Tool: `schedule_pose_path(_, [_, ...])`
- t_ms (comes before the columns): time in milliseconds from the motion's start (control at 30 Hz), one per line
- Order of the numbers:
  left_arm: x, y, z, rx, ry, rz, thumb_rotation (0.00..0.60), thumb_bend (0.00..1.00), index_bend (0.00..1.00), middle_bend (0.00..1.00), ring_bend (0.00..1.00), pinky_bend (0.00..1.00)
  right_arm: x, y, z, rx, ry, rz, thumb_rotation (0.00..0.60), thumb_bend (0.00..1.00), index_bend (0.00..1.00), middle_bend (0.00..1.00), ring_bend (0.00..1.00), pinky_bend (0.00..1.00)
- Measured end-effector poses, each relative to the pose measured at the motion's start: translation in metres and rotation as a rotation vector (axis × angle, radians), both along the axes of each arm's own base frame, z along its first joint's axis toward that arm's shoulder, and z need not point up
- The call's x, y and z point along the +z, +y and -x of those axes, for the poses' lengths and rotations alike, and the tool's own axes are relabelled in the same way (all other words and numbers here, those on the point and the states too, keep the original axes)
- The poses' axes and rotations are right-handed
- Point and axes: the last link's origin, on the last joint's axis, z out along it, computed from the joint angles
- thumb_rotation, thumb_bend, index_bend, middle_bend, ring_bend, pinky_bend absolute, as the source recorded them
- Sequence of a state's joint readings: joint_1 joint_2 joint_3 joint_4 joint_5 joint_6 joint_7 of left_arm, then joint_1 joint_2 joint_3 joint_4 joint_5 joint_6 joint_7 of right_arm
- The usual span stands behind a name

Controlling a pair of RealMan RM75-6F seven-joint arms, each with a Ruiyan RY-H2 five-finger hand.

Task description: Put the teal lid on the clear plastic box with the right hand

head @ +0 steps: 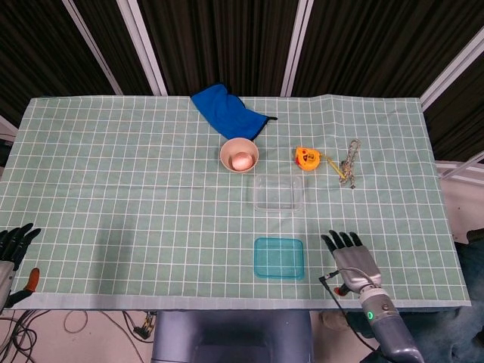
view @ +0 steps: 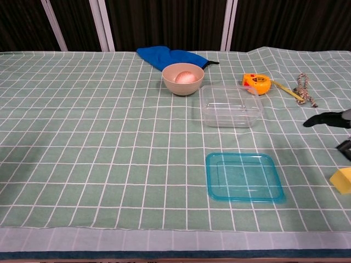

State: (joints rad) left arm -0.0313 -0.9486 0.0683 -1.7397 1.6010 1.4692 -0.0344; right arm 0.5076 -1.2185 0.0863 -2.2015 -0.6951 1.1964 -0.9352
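Two cameras record one table draped in a pale green cloth with a white grid (head: 136, 181), set before dark slatted panels crossed by pale bars. Overhead, the head view takes in the whole cloth and both hands; the lower chest view loses the left hand altogether and catches only dark fingertips of the right at its right edge. A crumpled blue cloth (head: 225, 110) lies at the far edge, with a beige bowl holding a pinkish round object (head: 239, 155) just in front of it. Nearer the robot sits the clear, rectangular plastic box (head: 278, 192), empty and uncovered, its long axis running left to right. Closer still, apart from the box, the flat teal rectangular lid (head: 279, 258) lies level on the cloth, long axis likewise left to right, raised rim upward. Just right of the lid hovers the right hand (head: 352, 261), fingers spread and pointing away from the robot, holding nothing. Beyond the near left corner, the left hand (head: 15, 243) has its dark fingers apart and empty. Right of the bowl rest an orange tape measure (head: 306, 157) and a small braided cord (head: 349, 162). Only the chest view shows a small yellow block (view: 342, 180).
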Motion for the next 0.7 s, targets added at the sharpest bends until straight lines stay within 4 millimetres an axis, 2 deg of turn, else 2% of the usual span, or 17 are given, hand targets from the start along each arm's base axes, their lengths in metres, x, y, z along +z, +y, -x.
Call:
schedule_pose_path(300, [-0.001,0.0,0.001,0.011,-0.007,0.009,0.6,0.53,0.06,0.0,0.0,0.0,-0.046,-0.003,-0.044,-0.023,-0.07,0.006,0.6,0.12,0.0,0.0,0.0,0.0])
schedule_pose_path(500, [0.0,0.0,0.001,0.012,-0.013,0.01,0.6,0.53,0.06,0.0,0.0,0.0,-0.066,-0.008,-0.06,-0.038,-0.064,0.011,0.6,0.12,0.0,0.0,0.0,0.0])
schedule_pose_path(700, [0.0,0.0,0.001,0.013,-0.016,0.013,0.6,0.53,0.06,0.0,0.0,0.0,-0.082,-0.013,-0.066,-0.064,-0.029,0.024,0.6,0.12,0.0,0.0,0.0,0.0])
